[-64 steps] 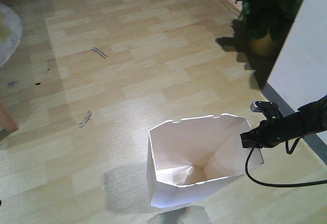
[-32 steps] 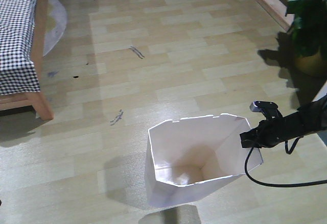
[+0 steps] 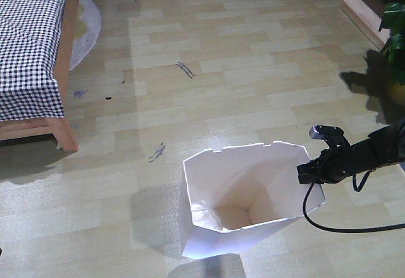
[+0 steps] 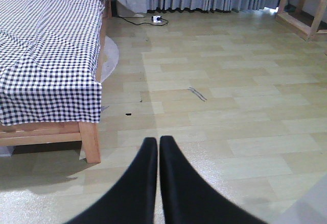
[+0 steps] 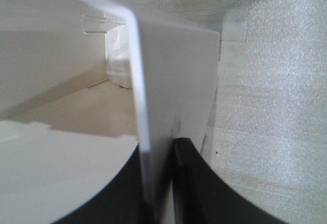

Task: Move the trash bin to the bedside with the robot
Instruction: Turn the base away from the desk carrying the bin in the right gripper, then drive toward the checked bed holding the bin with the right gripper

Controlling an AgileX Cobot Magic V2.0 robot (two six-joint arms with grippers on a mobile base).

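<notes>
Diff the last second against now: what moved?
The front view swung left: the bed came in at left, the plant slid to the right edge. The bin kept its place in frame, right end effector still clamped on its rim.

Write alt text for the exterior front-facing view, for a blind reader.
A white trash bin is held above a wooden floor, its rim gripped by the right tool of a black arm. A bed with checked bedding is at upper left, apart from it.

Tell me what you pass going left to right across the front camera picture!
bed with checked bedding → white trash bin → right gripper pinching the bin's rim → potted plant at the edge
</notes>
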